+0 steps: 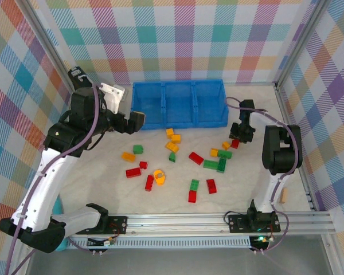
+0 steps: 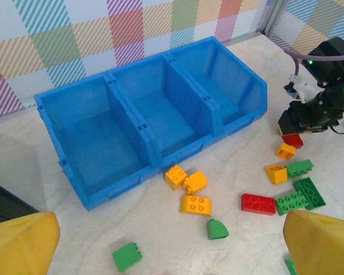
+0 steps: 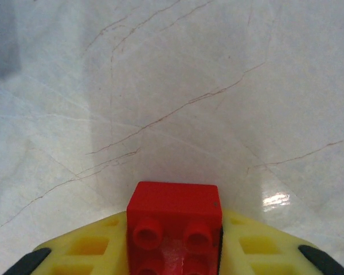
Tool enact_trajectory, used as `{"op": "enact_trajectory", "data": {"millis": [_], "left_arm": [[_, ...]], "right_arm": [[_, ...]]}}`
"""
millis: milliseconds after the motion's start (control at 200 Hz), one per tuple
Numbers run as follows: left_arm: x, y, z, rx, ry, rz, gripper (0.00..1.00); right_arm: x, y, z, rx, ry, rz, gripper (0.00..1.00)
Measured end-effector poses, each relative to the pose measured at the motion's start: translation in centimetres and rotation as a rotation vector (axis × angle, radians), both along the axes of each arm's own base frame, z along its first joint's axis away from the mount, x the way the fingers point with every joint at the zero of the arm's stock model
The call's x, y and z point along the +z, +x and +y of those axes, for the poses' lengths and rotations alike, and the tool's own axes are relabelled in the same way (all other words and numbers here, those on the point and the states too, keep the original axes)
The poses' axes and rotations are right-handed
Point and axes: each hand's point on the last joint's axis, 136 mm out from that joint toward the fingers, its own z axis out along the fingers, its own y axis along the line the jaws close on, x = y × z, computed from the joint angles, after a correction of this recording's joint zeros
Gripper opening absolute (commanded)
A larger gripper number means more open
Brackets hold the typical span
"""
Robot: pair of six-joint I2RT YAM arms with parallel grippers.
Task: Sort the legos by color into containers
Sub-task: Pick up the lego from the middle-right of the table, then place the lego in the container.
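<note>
Little margin with right pincer (image 3: pixel 175 246) clamped on just the near half of red lego (image 3: pixel 174 209) (left pincer (image 1: pixel 135 121) wide open, empty): could pivot loose mid-lift, short of blue tray (image 2: pixel 178 150).

Legos (image 1: pixel 196 158) lie scattered before the blue tray (image 1: pixel 179 121); the right end effector (image 3: pixel 174 240) pinches one red brick (image 3: pixel 175 209).

Item: one red brick (image 3: pixel 174 206), studs turned toward the camera, lower row cut off by the frame edge. It is clamped on both sides by the yellow fingers (image 3: pixel 86 247) of the right gripper (image 3: pixel 173 255). Beneath is seen a pale marbled table surface (image 3: pixel 189 86), crossed by thin brown veins; a glare spot is noted at right.
</note>
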Motion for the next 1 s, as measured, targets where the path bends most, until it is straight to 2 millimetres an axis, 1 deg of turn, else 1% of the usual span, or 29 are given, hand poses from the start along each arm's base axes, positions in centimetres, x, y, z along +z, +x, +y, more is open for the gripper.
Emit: {"op": "enact_trajectory", "data": {"millis": [120,215,280,345,385,420,430,515,610,660,730,790,850,935,1000], "left_arm": [[0.0,0.0,0.1,0.002,0.003,-0.003,1.00],[0.0,0.1,0.2,0.004,0.012,-0.008,1.00],[0.0,0.1,0.3,0.006,0.019,-0.012,1.00],[0.1,0.1,0.4,0.010,0.023,-0.017,1.00],[0.2,0.0,0.4,0.010,0.024,-0.021,1.00],[0.3,-0.1,0.5,0.012,0.024,-0.025,1.00],[0.3,-0.1,0.5,0.013,0.024,-0.026,1.00],[0.6,-0.3,0.7,0.016,0.022,-0.036,1.00],[0.9,-0.5,0.8,0.015,0.020,-0.047,1.00],[1.0,-0.6,0.8,0.015,0.019,-0.049,1.00],[1.0,-0.6,0.8,0.015,0.019,-0.050,1.00],[1.0,-0.7,0.8,0.015,0.019,-0.050,1.00],[1.1,-0.7,0.8,0.014,0.018,-0.051,1.00],[1.3,-0.9,0.9,0.012,0.014,-0.058,1.00],[1.6,-1.1,1.0,0.013,0.011,-0.066,1.00]], "right_arm": [[0.1,-0.1,0.0,0.016,-0.003,0.000,0.26],[0.3,-0.5,0.5,0.038,0.008,0.020,0.24],[1.0,-0.7,0.9,0.062,0.013,0.029,0.25],[2.4,-0.6,1.3,0.087,0.010,0.017,0.26],[3.7,-0.4,1.6,0.107,0.007,-0.004,0.27],[5.5,0.0,2.1,0.130,0.002,-0.039,0.27],[5.7,0.1,2.1,0.134,0.001,-0.043,0.27],[10.3,1.5,3.4,0.186,-0.012,-0.157,0.28],[15.6,3.0,5.3,0.247,-0.021,-0.293,0.28],[17.8,3.6,6.3,0.280,-0.026,-0.354,0.29],[19.5,4.3,7.5,0.327,-0.034,-0.413,0.30],[20.1,4.7,8.6,0.377,-0.048,-0.445,0.30],[20.2,5.3,9.5,0.417,-0.064,-0.461,0.30],[20.2,6.9,10.6,0.458,-0.085,-0.483,0.30],[19.4,8.5,11.2,0.473,-0.098,-0.486,0.30]]}}
